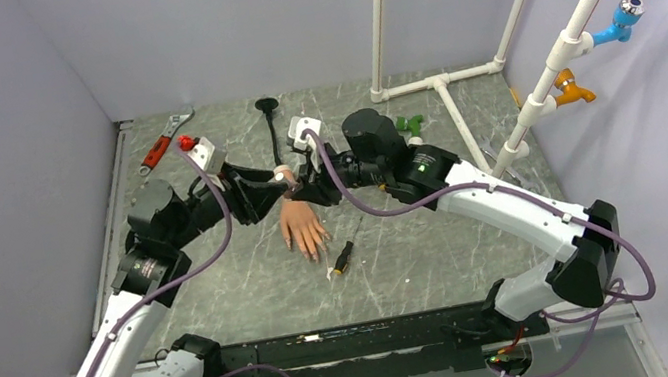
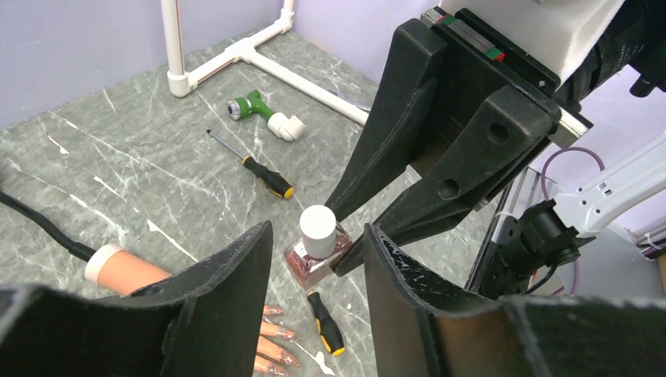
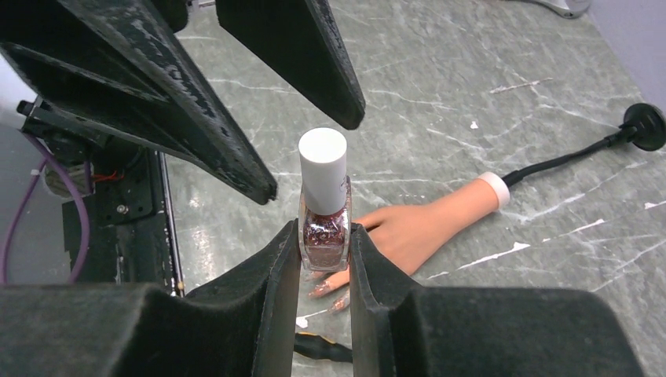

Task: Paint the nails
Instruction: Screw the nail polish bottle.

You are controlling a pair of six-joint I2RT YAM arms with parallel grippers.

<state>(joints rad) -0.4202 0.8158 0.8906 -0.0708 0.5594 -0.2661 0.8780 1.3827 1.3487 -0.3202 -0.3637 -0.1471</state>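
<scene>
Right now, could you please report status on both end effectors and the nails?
Right end effector shut on polish bottle, cap on. Left end effector open, facing the cap. Nails clear of both; small screwdriver lies beside them.

White-capped bottle of glittery maroon polish, peach hand with pinkish nails, grey white-veined table.

Overhead camera looks down toward twelve o'clock; close wrist cameras face each other, sharing the white-capped reddish glass polish bottle.
</scene>
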